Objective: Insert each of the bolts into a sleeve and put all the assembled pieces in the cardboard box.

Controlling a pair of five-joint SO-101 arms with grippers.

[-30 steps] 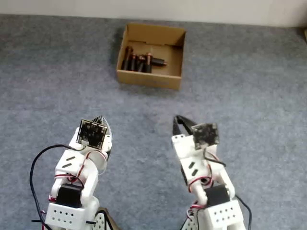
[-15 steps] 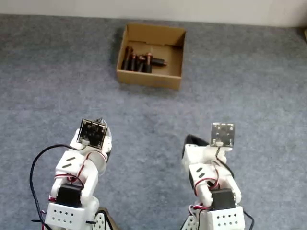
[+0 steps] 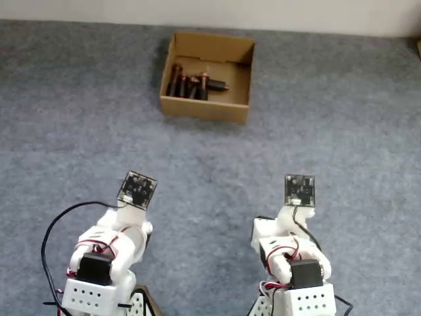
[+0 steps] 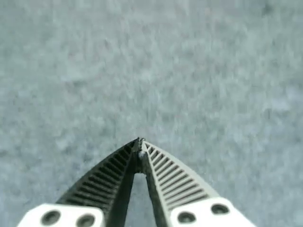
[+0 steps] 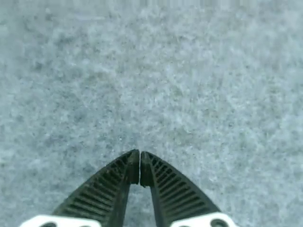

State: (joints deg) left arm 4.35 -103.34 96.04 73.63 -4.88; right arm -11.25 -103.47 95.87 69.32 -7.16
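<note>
The cardboard box point(image 3: 204, 109) stood at the far middle of the grey, carpet-like counter point(image 3: 342, 118), a little left of centre. Its open top faced up, and its far rim lay close to the pale strip point(image 3: 197, 10) that bounded the counter's far edge. Inside it, the dark bolt-and-sleeve pieces point(image 3: 193, 84) lay bunched toward the left wall, while the right part of the box floor showed plain brown. Whether each piece was fully assembled could not be told.

One arm point(image 3: 105, 253) sat at the near left and a second arm point(image 3: 293, 263) at the near right. They were well apart from each other, and a broad stretch of counter lay between them and the box's near wall. A black cable point(image 3: 47, 240) looped out from the near-left arm toward the left edge.

The left hand point(image 4: 140, 142) was closed, its ribbed fingertips meeting at a point and gripping nothing, above the counter's grey surface. The right hand point(image 5: 140, 153) was likewise closed and held nothing, its tips together but for a hairline slit, over the same grey surface
</note>
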